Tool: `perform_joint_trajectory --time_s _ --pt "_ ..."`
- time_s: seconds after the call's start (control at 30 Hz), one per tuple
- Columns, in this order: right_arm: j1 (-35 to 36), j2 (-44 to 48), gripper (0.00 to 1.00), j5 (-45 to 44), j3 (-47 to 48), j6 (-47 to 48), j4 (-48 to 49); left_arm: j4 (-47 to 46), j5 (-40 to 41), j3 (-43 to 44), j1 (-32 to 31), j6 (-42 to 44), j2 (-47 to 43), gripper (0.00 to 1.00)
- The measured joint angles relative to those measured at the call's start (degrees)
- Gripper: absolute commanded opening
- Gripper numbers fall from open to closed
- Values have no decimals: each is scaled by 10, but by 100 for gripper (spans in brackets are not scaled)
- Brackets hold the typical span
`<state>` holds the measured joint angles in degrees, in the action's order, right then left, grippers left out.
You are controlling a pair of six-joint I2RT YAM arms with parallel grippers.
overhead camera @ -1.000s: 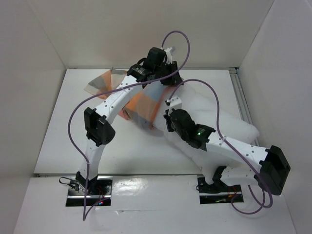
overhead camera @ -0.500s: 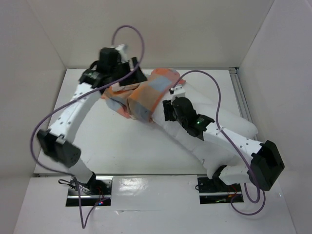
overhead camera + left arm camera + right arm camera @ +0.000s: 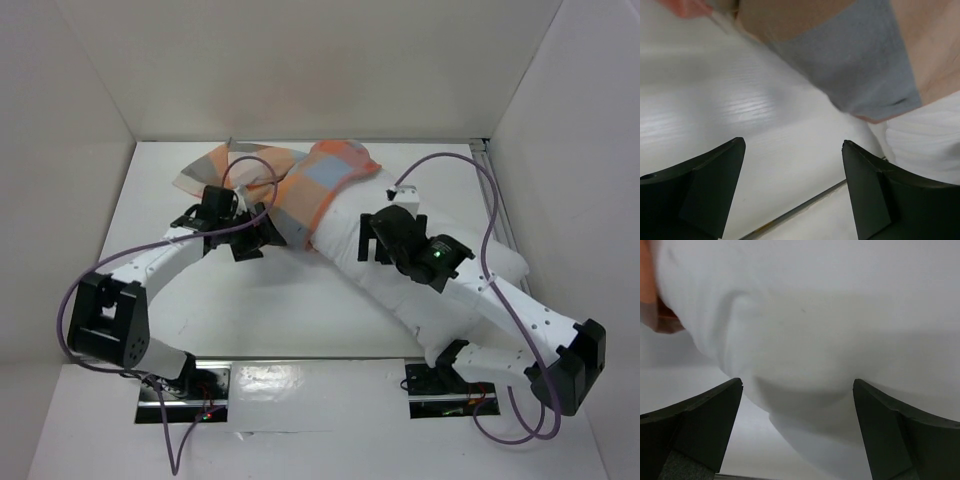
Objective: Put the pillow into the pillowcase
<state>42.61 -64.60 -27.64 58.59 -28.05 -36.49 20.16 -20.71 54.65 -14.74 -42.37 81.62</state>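
Pillow (image 3: 343,240) lies slantwise on the tabletop (image 3: 260,300), plain white and plump, one end inside the pillowcase (image 3: 320,185) checked in orange, grey and cream. My left gripper (image 3: 792,165) gapes wide with nothing between its jaws; the pillowcase's grey edge is just ahead, bare tabletop beneath. My right gripper (image 3: 797,385) is also wide and empty, the pillow's bulging side directly ahead.

Pillow (image 3: 503,262): plain wht cloth, soft, matt, faint ribbed weave up close. Pillowcase (image 3: 330,180): thin checked cloth, matt. Table (image 3: 270,300): smooth wht top, slight sheen, faint grain. Left gripper (image 3: 792,145) & right gripper (image 3: 797,382): matt blk plastic. Arm shells (image 3: 165,258): wht plastic, semi-gloss.
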Motion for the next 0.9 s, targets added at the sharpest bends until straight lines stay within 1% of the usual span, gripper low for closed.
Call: perform_joint_trajectory --time_s 0.13,0.17,0.23,0.27,0.33,0.37,0.4,0.47,0.5,0.57,0.73,0.83,0.9 --pt "2 16 99 -16 0 -106 -106 -94 -47 0 -6 -32 57 93" --pt "2 21 99 -19 1 -132 -129 -119 -55 4 -9 -42 72 94" --pt "4 35 99 -23 2 -184 -170 -152 -61 13 -17 -52 100 94" --pt "5 42 99 -24 2 -207 -187 -161 -61 23 -23 -58 114 93" --pt "7 52 93 -26 -3 -243 -205 -181 -63 55 -38 -62 151 88" --pt "7 54 87 -28 -7 -256 -207 -189 -63 70 -44 -64 167 76" --pt "7 52 69 -28 -14 -263 -207 -198 -64 85 -49 -72 184 65" --pt "6 38 39 -30 -29 -266 -203 -222 -66 96 -58 -84 203 32" --pt "7 25 26 -28 -36 -267 -198 -233 -66 96 -61 -90 206 0" --pt "7 -3 0 -24 -43 -261 -183 -245 -65 97 -65 -92 207 0" --pt "7 -40 0 -37 -13 -207 -181 -229 -35 107 -74 -87 190 0" --pt "6 -37 0 -45 30 -145 -189 -183 3 107 -78 -73 130 0" --pt "5 -34 0 -46 70 -101 -197 -142 30 107 -82 -65 69 0"
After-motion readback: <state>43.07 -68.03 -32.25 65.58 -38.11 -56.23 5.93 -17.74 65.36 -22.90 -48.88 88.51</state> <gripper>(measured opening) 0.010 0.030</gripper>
